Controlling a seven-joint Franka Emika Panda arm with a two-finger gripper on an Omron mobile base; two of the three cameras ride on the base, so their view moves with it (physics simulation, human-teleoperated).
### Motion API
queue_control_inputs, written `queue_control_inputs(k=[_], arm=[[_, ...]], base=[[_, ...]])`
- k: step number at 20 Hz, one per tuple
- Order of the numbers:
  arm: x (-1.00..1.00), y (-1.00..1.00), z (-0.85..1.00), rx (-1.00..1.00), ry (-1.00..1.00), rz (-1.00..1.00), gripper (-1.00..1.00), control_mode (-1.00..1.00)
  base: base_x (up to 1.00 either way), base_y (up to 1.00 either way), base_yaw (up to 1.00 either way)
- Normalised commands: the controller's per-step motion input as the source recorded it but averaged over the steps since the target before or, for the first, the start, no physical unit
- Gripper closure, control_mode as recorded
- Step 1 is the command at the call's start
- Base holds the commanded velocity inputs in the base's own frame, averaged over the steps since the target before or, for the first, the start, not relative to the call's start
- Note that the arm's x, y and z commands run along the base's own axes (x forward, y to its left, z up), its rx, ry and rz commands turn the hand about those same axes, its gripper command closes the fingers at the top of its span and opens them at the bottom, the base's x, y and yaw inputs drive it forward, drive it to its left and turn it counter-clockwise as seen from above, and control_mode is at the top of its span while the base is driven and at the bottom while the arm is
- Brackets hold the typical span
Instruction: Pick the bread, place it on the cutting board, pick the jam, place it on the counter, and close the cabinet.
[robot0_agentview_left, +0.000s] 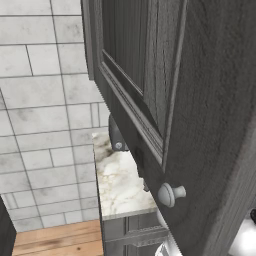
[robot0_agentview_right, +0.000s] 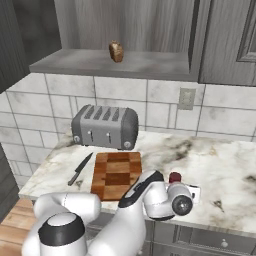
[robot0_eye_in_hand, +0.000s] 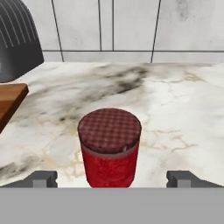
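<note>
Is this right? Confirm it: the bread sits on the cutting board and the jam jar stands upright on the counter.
Not quite. The bread sits on the open cabinet's shelf, not the cutting board, as the right base view shows. The jam jar does stand upright on the counter.

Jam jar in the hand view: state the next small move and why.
Probably draw the gripper straight back, clear of the jam. The jar stands upright on the counter between wide-open fingers, while the bread sits up in the cabinet, not on the cutting board.

grey toaster (robot0_agentview_right: 104, 127), black-handled knife (robot0_agentview_right: 80, 169), wall outlet (robot0_agentview_right: 186, 98)
</note>
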Motion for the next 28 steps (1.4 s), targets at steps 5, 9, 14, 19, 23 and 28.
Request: queue_control_inputs(k=[5, 9, 14, 19, 23, 28], arm=[[-0.03, 0.00, 0.24, 0.00, 0.00, 0.00, -1.00, -1.00], [-0.05, 0.00, 0.32, 0.00, 0.00, 0.00, -1.00, -1.00], [-0.09, 0.00, 0.32, 0.00, -0.01, 0.00, -1.00, -1.00], [-0.08, 0.00, 0.33, 0.00, 0.00, 0.00, -1.00, -1.00], [-0.06, 0.05, 0.31, 0.00, 0.00, 0.00, -1.00, -1.00], [-0.06, 0.12, 0.28, 0.00, 0.00, 0.00, -1.00, -1.00]], base=[[0.00, 0.00, 0.00], [0.00, 0.00, 0.00], [0.00, 0.00, 0.00], [0.00, 0.00, 0.00], [0.00, 0.00, 0.00], [0.00, 0.00, 0.00]])
